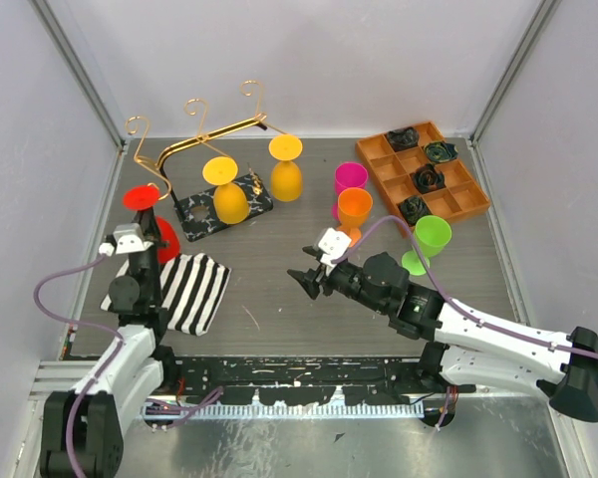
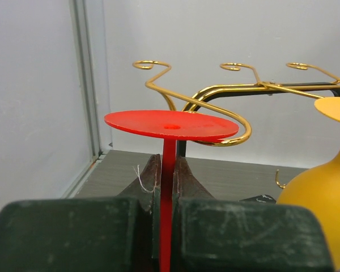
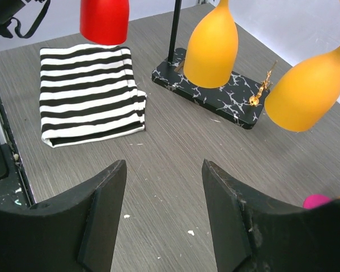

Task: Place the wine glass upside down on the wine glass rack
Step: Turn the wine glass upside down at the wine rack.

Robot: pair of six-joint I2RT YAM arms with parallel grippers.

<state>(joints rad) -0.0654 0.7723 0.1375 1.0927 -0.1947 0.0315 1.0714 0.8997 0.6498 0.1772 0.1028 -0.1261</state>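
Observation:
My left gripper (image 2: 168, 165) is shut on the stem of a red wine glass (image 2: 171, 124), held upside down with its flat foot on top. The foot sits level with the left curled hook of the gold wine glass rack (image 2: 226, 139), its right rim against that hook's loop. In the top view the red glass (image 1: 143, 196) hangs at the rack's (image 1: 211, 133) left end, above the left gripper (image 1: 140, 237). Two yellow glasses (image 1: 225, 189) (image 1: 285, 167) hang upside down from the rack. My right gripper (image 1: 304, 280) (image 3: 164, 170) hovers open over the table's middle, holding nothing.
A striped cloth (image 1: 176, 289) lies at the front left, below the red bowl (image 3: 105, 20). The rack's marbled base (image 3: 215, 93) stands behind it. Pink (image 1: 350, 179), orange (image 1: 354, 210) and green (image 1: 431, 239) glasses stand upright at the right, near an orange compartment tray (image 1: 456, 204).

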